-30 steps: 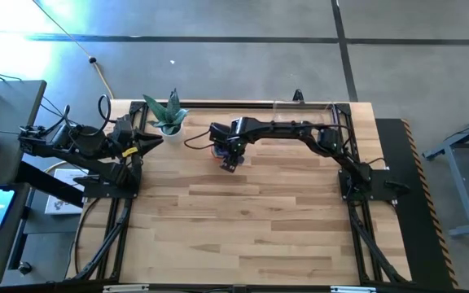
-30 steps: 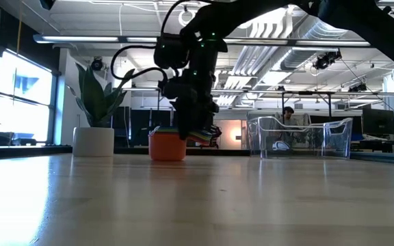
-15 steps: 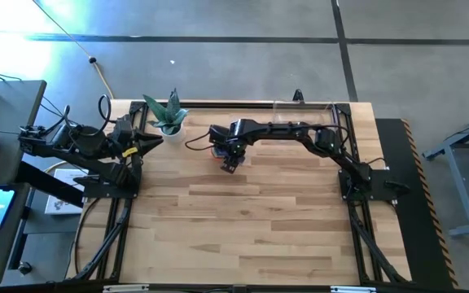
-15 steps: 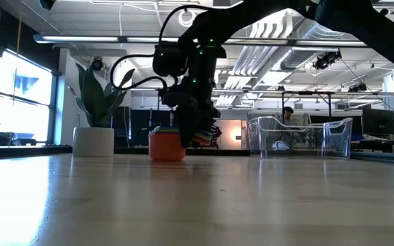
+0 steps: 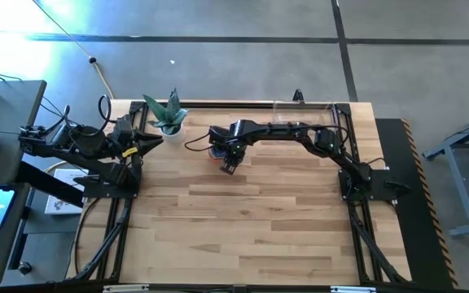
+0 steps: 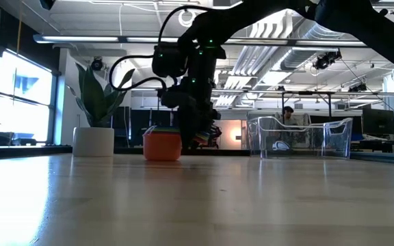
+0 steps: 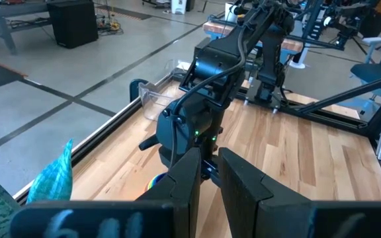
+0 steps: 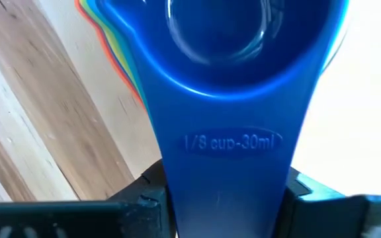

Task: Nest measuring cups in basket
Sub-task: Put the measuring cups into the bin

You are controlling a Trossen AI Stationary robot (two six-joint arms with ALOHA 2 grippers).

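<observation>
The right tool [image 5: 228,165] has just narrowed onto the handles of the stacked measuring cups [image 6: 163,145], blue cup [image 8: 243,79] on top, near the counter's [image 5: 251,236] far edge, nudging them toward the plant pot [image 6: 93,141], the clear basket [image 6: 299,138] still empty of cups

A vivid blue measuring cup [image 8: 233,79] with raised lettering on its handle tops a stack edged orange, yellow and green, the outermost cup [image 6: 162,145] orange, on a pale striped wooden table [image 5: 251,220], near a white pot [image 6: 93,141] of green leaves.
</observation>
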